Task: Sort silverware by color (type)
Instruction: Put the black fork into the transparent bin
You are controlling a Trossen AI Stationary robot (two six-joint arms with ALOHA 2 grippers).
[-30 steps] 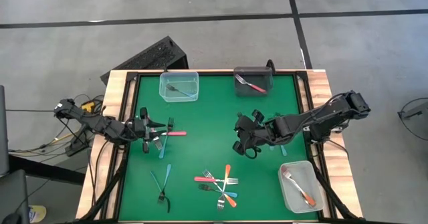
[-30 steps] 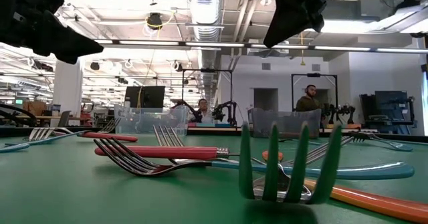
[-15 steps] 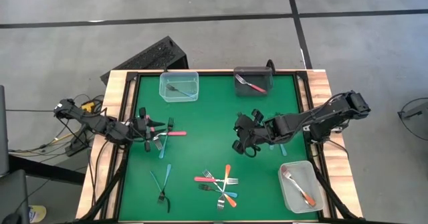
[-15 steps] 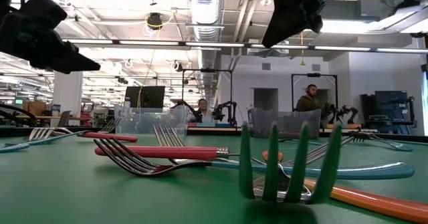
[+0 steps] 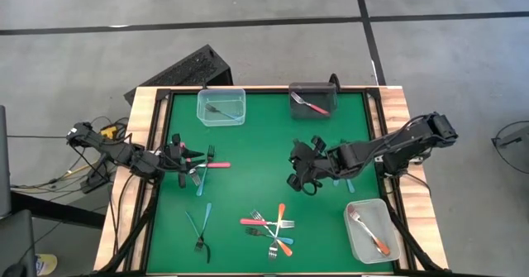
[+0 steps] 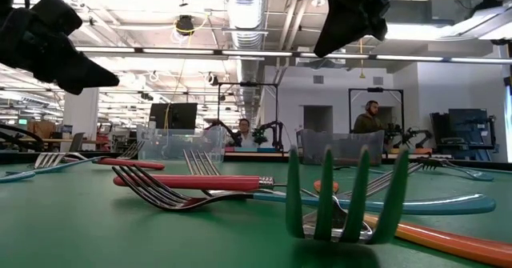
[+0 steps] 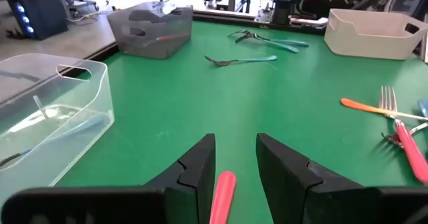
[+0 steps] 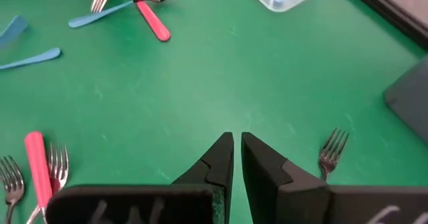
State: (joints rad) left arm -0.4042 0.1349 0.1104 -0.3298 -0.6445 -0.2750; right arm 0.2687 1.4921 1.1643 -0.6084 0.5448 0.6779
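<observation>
A green table [image 5: 264, 145] strewn with forks: the left gripper [image 5: 183, 159] hangs near the left edge, its fingers [image 7: 200, 167] parted well above a pink-handled fork [image 5: 216, 165], with a gap showing only to the right of the handle in the left wrist view, and nothing held. A blue-handled fork [image 5: 201, 180] crosses just beside it. The right gripper [image 5: 299, 168] hovers over bare green toward the table's right side, fingers [image 8: 221, 160] nearly together with only a thin slit between them and nothing held. Near the front edge lies a heap of forks [image 5: 271, 227] with pink, orange and blue handles; two more blue forks [image 5: 199, 229] lie to its left. At the far edge, a clear tub [image 5: 221, 107] holds one fork and a dark tub [image 5: 312, 101] a pink-handled one; a third tub [image 5: 372, 230] at the front right corner holds an orange-handled one.
</observation>
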